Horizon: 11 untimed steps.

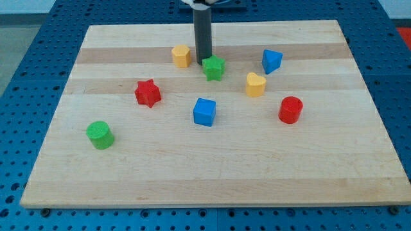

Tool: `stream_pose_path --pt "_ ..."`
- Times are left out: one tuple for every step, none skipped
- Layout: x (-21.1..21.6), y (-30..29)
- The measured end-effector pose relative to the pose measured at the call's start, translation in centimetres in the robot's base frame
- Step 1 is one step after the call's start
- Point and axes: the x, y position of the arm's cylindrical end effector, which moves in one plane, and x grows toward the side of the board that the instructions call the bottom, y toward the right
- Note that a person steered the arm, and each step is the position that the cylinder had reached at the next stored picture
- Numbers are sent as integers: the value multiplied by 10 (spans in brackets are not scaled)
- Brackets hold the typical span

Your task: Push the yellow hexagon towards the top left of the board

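Observation:
The yellow hexagon [182,56] sits in the upper middle of the wooden board [212,173]. My tip [203,60] stands just to the hexagon's right, a small gap away, and touches or nearly touches the upper left of the green star [214,68]. The dark rod rises straight up from the tip to the view's top.
A red star [148,93] lies left of centre, a green cylinder [100,135] at lower left, a blue cube [205,111] in the middle. A yellow heart [255,84], a blue triangular block [271,61] and a red cylinder [290,110] lie to the right.

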Motion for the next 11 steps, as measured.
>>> stream_pose_path --pt "7 -12" --pt "-10 -14" --pt "-37 -38" --pt "-44 -67" --pt "-44 -90" --pt "-23 -88" --pt "4 -86" --pt "-5 -106" --pt "-24 -119" --pt "-38 -124" --pt "-48 -130"
